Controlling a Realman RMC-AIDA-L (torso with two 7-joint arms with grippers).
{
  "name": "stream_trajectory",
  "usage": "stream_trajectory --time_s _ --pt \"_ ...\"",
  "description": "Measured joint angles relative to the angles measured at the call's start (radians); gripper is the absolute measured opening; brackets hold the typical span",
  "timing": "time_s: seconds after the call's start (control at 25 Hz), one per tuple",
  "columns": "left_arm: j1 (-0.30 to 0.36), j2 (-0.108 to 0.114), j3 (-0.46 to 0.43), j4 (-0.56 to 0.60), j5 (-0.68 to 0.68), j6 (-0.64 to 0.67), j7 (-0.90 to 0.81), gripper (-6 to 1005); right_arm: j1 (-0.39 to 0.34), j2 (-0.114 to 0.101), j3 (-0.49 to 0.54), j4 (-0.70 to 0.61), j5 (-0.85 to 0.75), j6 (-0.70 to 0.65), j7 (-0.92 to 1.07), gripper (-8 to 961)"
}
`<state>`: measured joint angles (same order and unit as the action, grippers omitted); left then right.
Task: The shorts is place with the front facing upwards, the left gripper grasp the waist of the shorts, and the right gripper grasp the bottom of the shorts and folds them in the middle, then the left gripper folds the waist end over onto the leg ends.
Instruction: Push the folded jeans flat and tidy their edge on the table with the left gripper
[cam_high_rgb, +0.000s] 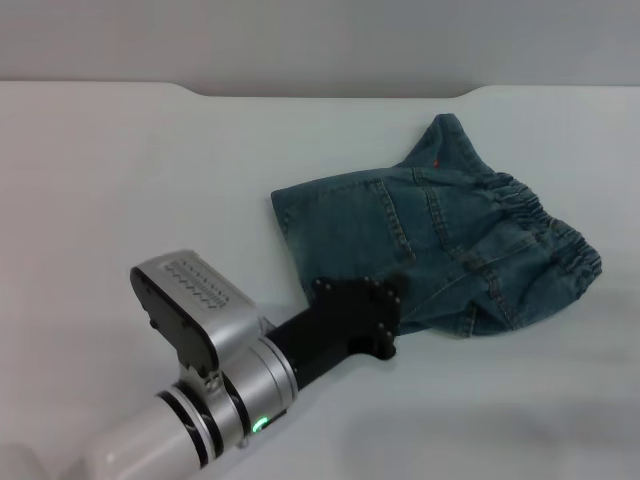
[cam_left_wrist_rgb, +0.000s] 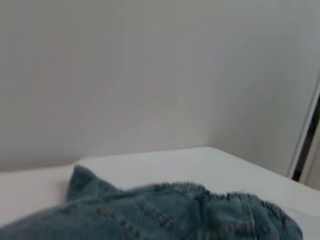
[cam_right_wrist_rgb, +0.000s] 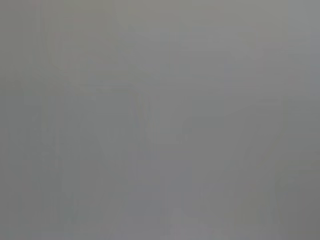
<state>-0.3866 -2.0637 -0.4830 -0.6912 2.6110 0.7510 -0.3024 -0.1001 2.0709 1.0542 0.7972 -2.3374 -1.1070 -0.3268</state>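
The denim shorts (cam_high_rgb: 440, 240) lie bunched on the white table (cam_high_rgb: 130, 170), right of centre in the head view. Their puckered waist (cam_high_rgb: 545, 235) points right, and the flat leg end (cam_high_rgb: 290, 230) points left. One denim corner (cam_high_rgb: 445, 135) sticks out toward the far side. My left gripper (cam_high_rgb: 390, 300), black on a silver arm with a green light, rests at the near edge of the shorts, and its tips are hidden against the cloth. In the left wrist view the shorts (cam_left_wrist_rgb: 165, 215) fill the lower part, with the waist (cam_left_wrist_rgb: 250, 205) gathered at one side. The right gripper is out of view.
The table's far edge (cam_high_rgb: 330, 95) has a shallow recess and meets a grey wall. In the left wrist view, the table (cam_left_wrist_rgb: 200, 160) ends near a dark gap (cam_left_wrist_rgb: 310, 145). The right wrist view shows only plain grey.
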Motion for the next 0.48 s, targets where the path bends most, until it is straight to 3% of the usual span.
stream_trajectory --time_s 0.2,0.48 --pt "-0.012 -0.002 0.025 0.013 0.003 -0.035 -0.064 17 0.006 0.0 0.0 0.005 0.0 0.002 0.0 -1" --pt "-0.081 -0.011 0.031 0.07 0.001 -0.095 -0.08 19 -0.001 0.0 0.0 0.007 0.0 0.003 -0.001 -1"
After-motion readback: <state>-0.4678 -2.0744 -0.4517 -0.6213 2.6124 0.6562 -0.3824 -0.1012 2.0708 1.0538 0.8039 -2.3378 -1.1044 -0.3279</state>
